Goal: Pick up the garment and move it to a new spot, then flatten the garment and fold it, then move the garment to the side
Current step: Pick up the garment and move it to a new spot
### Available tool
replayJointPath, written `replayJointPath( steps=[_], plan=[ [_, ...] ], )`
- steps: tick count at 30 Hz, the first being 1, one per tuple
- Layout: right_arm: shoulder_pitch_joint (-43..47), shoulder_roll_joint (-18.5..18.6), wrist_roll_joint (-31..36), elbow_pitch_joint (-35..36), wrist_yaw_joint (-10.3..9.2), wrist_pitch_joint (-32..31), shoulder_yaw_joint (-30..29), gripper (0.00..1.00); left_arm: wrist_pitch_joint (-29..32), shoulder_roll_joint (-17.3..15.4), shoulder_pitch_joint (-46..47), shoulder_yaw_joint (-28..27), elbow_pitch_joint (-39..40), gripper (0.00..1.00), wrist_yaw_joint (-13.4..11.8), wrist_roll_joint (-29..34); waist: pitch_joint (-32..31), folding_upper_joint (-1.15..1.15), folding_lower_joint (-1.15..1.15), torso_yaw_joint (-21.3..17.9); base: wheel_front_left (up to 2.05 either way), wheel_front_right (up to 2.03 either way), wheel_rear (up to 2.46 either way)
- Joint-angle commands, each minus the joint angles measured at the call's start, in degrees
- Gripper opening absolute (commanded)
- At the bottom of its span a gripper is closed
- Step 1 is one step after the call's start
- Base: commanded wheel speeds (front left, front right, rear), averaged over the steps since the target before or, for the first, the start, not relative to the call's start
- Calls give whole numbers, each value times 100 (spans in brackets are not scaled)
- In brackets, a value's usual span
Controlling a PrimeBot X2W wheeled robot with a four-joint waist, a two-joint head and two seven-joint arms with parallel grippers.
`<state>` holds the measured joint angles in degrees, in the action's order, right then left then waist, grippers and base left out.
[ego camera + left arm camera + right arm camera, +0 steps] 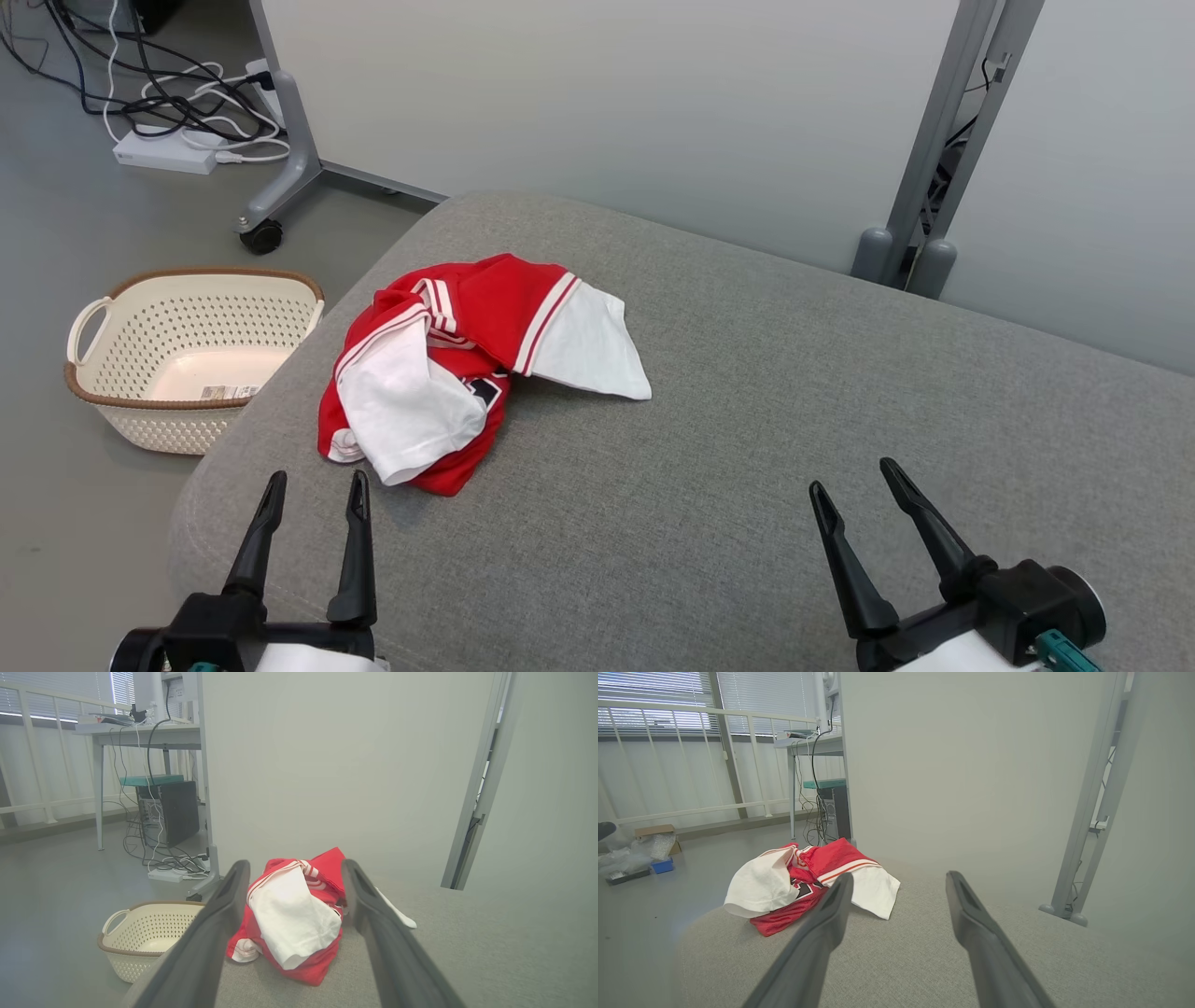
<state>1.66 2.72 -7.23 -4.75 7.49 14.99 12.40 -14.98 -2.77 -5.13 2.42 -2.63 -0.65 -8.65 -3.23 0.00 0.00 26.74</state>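
Garment (439, 373) lies crumpled on the grey cushion (747, 420), 12 o'clock from the left gripper (317, 476) and 10 o'clock from the right gripper (851, 474). Both grippers gape, empty. The cloth is probably light, soft and floppy; pinch the near red hem.

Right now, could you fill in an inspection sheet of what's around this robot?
Surface: grey fabric cushion, garment lying near its left edge.
Job's things: red and white jersey, crumpled, not yet flattened or folded.
Clutter: cream perforated basket on the floor left of the cushion.
Grippers: left gripper open, just short of the jersey; right gripper open over bare cushion, holding nothing.
Cables: black and white cables tangled on the floor by a white power strip.
Surroundings: grey partition panels behind; desk with computer tower beyond.
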Motion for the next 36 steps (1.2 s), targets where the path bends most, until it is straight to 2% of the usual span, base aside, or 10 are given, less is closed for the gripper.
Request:
replayJointPath(
  steps=[1, 9, 14, 18, 25, 29, 31, 36],
  plan=[
    [-13, 34, 5, -20, 1, 36, 10, 100, -23, -25, 54, -40, -123, 100, 24, 66, 53, 0, 0, -25, 0, 0, 0],
    [-155, 34, 194, 24, 1, 36, -9, 100, -23, -22, 552, -213, -386, 100, -1, -117, 380, 0, 0, -161, 0, 0, 0],
    [-332, 128, 327, 57, 1, 36, -5, 100, -23, -25, 1054, -328, -726, 100, 36, -637, 797, 0, 0, -247, 0, 0, 0],
    [-524, 272, 367, 48, 1, 36, 41, 100, -23, -22, 1619, -423, -1223, 100, 76, -958, 1138, 0, 0, -314, 0, 0, 0],
    [-805, 423, 388, 91, 1, 36, 71, 100, -23, -180, 2644, -700, -2027, 100, 91, -545, 1623, 0, 0, -522, 0, 0, 0],
    [-942, 511, 404, 125, 1, 36, 78, 100, -22, -232, 3198, -854, -2638, 100, 51, -552, 1923, 0, 0, -636, 0, 0, 0],
    [-996, 556, 412, 146, 1, 36, 84, 100, 6, -244, 3459, -895, -3046, 100, 101, -660, 2056, 0, 0, -691, 0, 0, 0],
    [-1089, 610, 380, 179, 1, 36, 76, 100, 305, -334, 4084, -1086, -3798, 100, 18, -924, 2323, 0, 0, -814, 0, 0, 0]
  ],
)
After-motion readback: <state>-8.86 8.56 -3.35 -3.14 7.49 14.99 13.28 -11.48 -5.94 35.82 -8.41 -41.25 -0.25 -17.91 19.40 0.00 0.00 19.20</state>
